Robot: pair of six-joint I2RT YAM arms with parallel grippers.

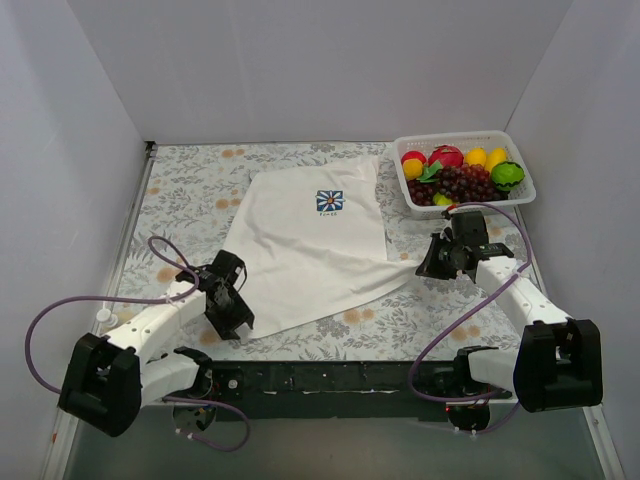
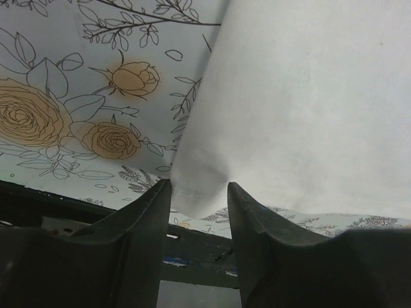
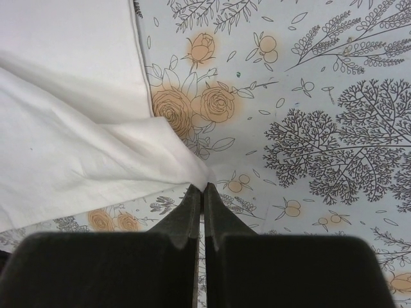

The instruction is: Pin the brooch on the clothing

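Note:
The white T-shirt [image 1: 310, 250] lies spread on the floral table. A printed picture, a small dark blue square with a white flower, sits on its upper middle. My left gripper [image 1: 240, 325] is at the shirt's near left corner. In the left wrist view it [image 2: 199, 187] is open, with the corner of the shirt [image 2: 308, 109] just at its tips. My right gripper [image 1: 422, 265] is at the shirt's right corner. In the right wrist view it [image 3: 203, 187] is shut on a pinched tip of the shirt [image 3: 64, 147]. The printed picture is out of both wrist views.
A white basket [image 1: 455, 137] holding toy fruit stands at the back right, close behind my right arm. The table's dark front edge [image 1: 330, 375] lies just below my left gripper, and it also shows in the left wrist view [image 2: 192, 250]. White walls enclose the table.

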